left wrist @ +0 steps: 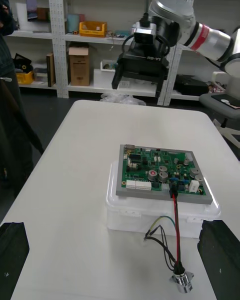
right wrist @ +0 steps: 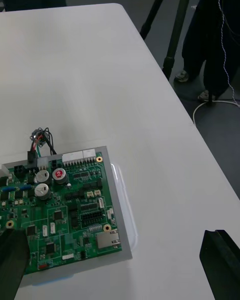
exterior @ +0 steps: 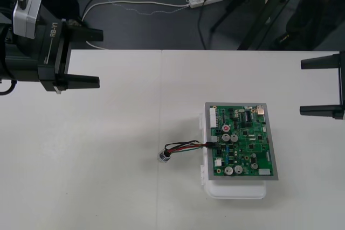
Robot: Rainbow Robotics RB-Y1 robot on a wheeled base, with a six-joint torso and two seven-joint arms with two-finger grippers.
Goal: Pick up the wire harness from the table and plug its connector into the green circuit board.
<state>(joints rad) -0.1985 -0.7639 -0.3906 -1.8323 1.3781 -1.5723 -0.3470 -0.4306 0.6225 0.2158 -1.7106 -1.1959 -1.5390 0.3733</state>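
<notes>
Plug [exterior: 211,144] in board [exterior: 241,141], wires [exterior: 186,146] trailing onto table [exterior: 97,165].
Left gripper [exterior: 99,58] and right gripper [exterior: 301,87] stand open, parked wide; any move should avoid snagging them.

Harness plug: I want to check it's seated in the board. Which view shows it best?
The left wrist view: the plug faces the camera at the near edge of the green board, apparently inserted. The front view shows it small from above; the right wrist view shows it at the board's far edge.
</notes>
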